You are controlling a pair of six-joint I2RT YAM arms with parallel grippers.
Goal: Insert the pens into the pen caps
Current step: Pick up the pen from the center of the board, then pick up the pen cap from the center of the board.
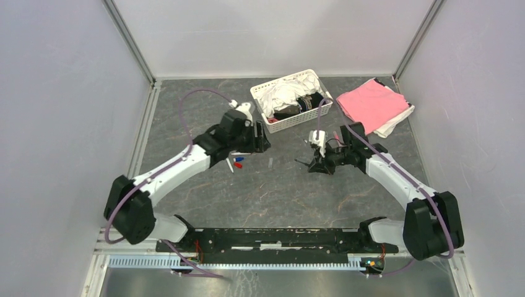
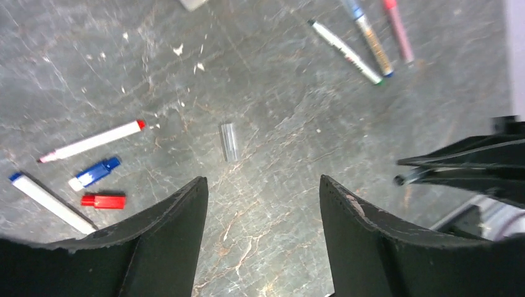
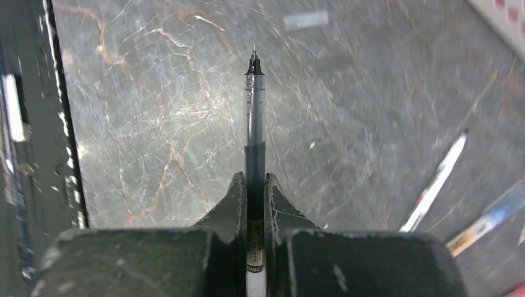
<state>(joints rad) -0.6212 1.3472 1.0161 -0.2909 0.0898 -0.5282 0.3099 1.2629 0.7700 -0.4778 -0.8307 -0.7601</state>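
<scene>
The left arm (image 1: 179, 164) is reaching from lower left toward the overhead frame's upper middle, its left gripper (image 2: 263, 185) hanging with jaws wide apart. The right arm (image 1: 390, 173) is stretching in from lower right toward centre, its right gripper (image 3: 255, 185) pinching a dark pen (image 3: 254, 117).

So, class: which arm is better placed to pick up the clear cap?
Left: the left gripper is open and empty, the clear cap just ahead of it; the right gripper is shut on the dark pen.
</scene>
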